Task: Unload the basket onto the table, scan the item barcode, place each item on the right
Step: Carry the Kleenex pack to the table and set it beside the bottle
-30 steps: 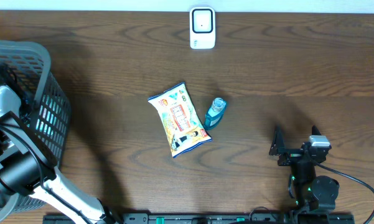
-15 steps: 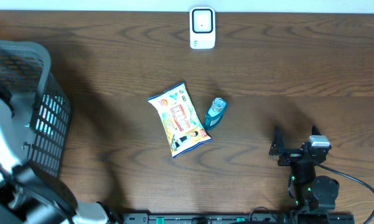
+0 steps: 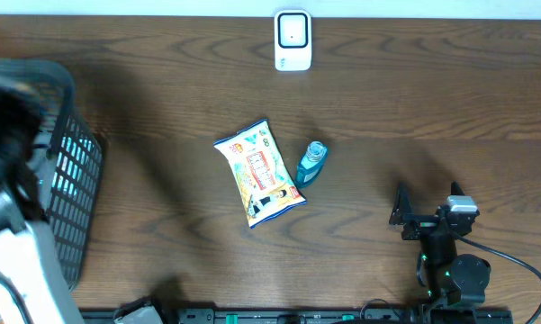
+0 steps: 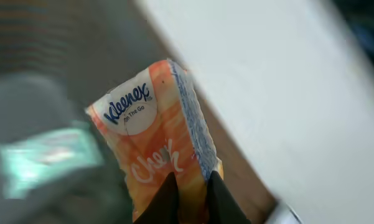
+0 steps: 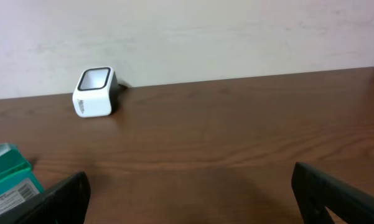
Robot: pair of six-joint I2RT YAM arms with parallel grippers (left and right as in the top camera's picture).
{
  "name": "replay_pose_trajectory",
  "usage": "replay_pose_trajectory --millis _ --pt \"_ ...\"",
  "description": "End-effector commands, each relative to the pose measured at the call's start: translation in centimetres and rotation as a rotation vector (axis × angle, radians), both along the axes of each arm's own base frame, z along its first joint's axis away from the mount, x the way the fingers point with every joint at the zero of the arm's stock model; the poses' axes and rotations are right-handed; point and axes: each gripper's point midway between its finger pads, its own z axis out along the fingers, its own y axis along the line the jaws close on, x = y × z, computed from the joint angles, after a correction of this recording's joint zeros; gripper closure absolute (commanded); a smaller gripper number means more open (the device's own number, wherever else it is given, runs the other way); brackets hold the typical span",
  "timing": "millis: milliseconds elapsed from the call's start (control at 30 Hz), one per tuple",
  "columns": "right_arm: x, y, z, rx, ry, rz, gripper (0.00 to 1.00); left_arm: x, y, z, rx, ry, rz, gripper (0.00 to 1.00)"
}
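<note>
"Kleenex On The Go" on tissue pack [image 4: 154,146]

The left arm [image 3: 13,261], white and black, shows only as a blur at the desk's left edge near the front-left corner. Its left pincer [image 4: 190,186] has two dark fingers [image 4: 165,202] pressed close together, clamped on the lower edge of an orange Kleenex tissue packet [image 4: 155,143] held up off the desk. The black right arm [image 3: 450,270] sits folded low by the front edge toward the front-right corner. Its right pincer [image 5: 190,180] points toward the back edge, jaws spread wide and holding nothing.
</note>
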Motion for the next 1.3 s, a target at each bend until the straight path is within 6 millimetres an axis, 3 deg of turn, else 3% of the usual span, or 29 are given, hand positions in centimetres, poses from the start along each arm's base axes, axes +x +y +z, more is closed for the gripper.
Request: replay_pose_trajectory --millis 0,133,167,400,467,600,900,1267 --pt "0.0 0.2 -0.1 -0.013 0.003 0.008 0.01 0.1 -7.9 2.4 0.055 -0.07 -0.289 0.93" --pt "0.0 0.2 -0.1 -0.013 0.002 0.008 0.01 0.2 -15.3 2.2 0.156 -0.065 -0.536 0.93" --pt "0.0 0.2 -0.1 -0.013 0.003 0.008 0.01 0.2 -17.9 1.6 0.186 -0.052 -0.625 0.93" --pt "0.0 0.2 -0.1 -0.013 0.002 0.008 0.01 0.1 -30.5 -2.9 0.303 -0.012 -1.056 0.93" --pt "0.0 0.2 -0.1 -0.013 0.002 0.008 0.01 -0.7 -34.6 -4.2 0.311 -0.018 -1.208 0.93" --pt "0.0 0.2 -0.1 -0.013 0.002 0.008 0.01 -2.8 -40.8 -6.1 0.335 -0.045 -1.439 0.93" --pt "0.0 0.2 -0.1 -0.013 0.003 0.008 0.01 -7.6 -47.7 -10.8 0.43 -0.004 -1.7 0.93" --pt "0.0 0.2 -0.1 -0.013 0.003 0.008 0.01 -8.3 -48.7 -20.0 0.414 0.248 -1.745 0.93"
